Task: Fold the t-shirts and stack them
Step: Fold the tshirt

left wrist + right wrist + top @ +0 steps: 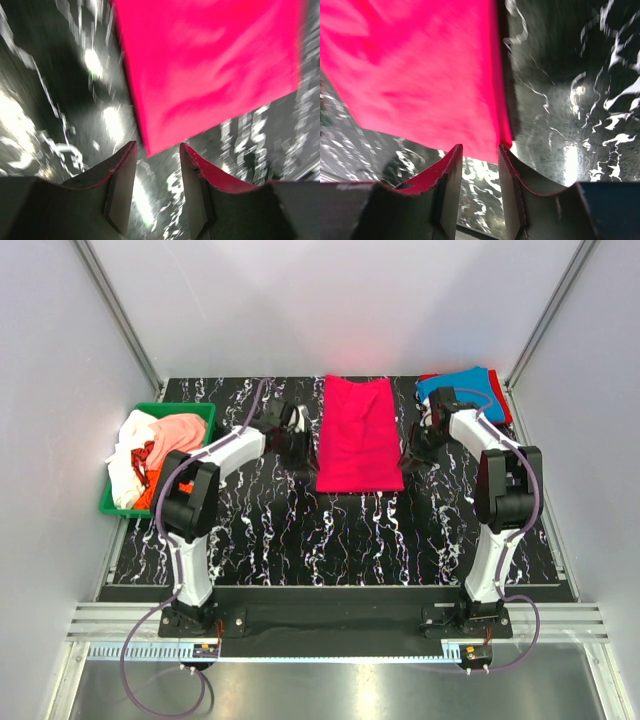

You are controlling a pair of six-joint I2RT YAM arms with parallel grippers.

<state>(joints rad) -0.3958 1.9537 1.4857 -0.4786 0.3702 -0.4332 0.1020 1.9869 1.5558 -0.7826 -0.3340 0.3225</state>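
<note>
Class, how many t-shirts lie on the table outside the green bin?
3. A magenta t-shirt lies flat in the middle; a blue t-shirt sits on a red t-shirt in the far right corner. More may be hidden under that pile.

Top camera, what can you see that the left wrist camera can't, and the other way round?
Only the top view shows the green plastic bin of crumpled t-shirts, the blue t-shirt at the back right, and the right pincer. Only the left wrist view shows up close that the left pincer is open, holding nothing. Both show the flat magenta-pink t-shirt on the black marbled table.
</note>
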